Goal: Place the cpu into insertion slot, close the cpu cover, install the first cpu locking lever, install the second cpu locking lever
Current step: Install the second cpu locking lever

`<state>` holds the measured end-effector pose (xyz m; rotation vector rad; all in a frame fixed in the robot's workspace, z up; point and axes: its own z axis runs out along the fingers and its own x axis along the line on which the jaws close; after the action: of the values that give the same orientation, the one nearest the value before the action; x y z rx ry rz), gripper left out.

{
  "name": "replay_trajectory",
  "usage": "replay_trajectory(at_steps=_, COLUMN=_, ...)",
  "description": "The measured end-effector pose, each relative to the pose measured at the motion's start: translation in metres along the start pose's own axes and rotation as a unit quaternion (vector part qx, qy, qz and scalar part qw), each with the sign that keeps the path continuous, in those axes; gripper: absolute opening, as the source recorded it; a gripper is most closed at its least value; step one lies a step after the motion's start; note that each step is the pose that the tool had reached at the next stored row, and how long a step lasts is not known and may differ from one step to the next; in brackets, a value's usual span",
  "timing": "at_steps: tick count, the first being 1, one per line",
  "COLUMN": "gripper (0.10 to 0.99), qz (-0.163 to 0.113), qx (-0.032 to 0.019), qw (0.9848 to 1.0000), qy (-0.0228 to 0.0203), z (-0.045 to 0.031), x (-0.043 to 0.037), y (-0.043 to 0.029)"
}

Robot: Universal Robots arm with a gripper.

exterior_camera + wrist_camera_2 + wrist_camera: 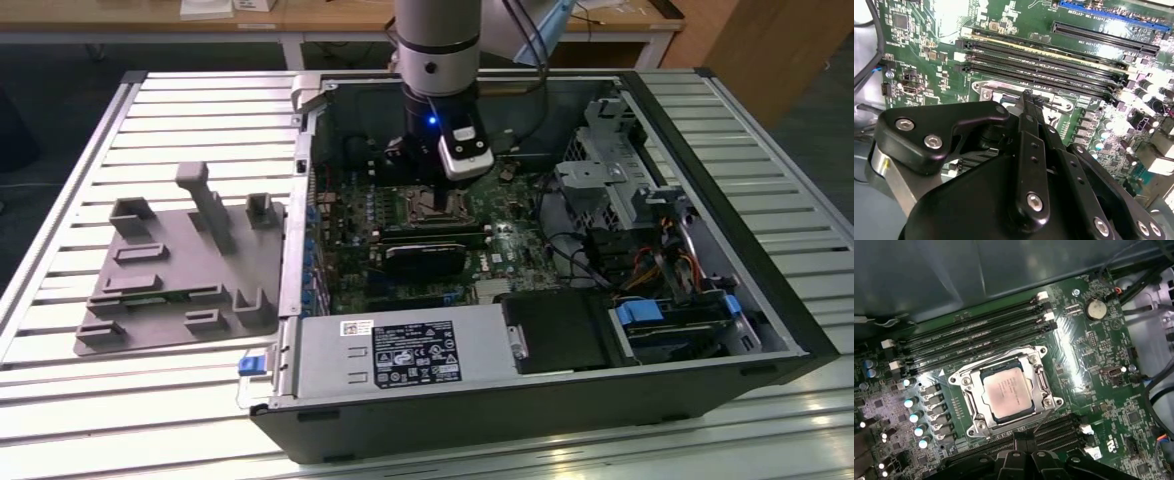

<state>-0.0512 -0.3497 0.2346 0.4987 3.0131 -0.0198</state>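
Observation:
In the first wrist view the cpu (1006,392), a pale square chip, lies in the insertion slot (977,428) on the green board. The silvery cpu cover (1040,383) lies flat around its edges. A thin wire lever (1040,423) slants up from the slot's edge, close to my fingertips. My gripper (1024,436) is shut, fingers pressed together, and hangs just beside the slot with nothing seen between them. In the second wrist view the gripper (1029,98) ends at the slot's metal rim (986,94). In the exterior view the gripper (430,198) reaches down into the open computer case.
Long black memory slots (969,335) run beside the socket. A black card (427,255) lies across the board, with a power supply (400,355) nearer the camera. The drive cage and cables (627,200) are on the exterior view's right. A grey fixture plate (174,270) lies left of the case.

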Motion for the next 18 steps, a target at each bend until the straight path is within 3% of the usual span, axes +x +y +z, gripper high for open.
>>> replay_trajectory(at_steps=6, gripper=0.102, qz=-0.015, qx=-0.0088, qw=0.9998, qy=0.0025, z=0.0021, x=0.0017, y=-0.0031)
replay_trajectory(at_steps=12, gripper=0.102, qz=-0.021, qx=-0.0158, qw=0.9996, qy=0.0045, z=0.0029, x=0.0038, y=-0.0106)
replay_trajectory(at_steps=16, gripper=0.102, qz=-0.024, qx=-0.0293, qw=0.9993, qy=0.0083, z=0.0035, x=0.0046, y=-0.0129)
replay_trajectory(at_steps=18, gripper=0.102, qz=-0.025, qx=-0.0333, qw=0.9991, qy=0.0095, z=0.0038, x=0.0046, y=-0.0159)
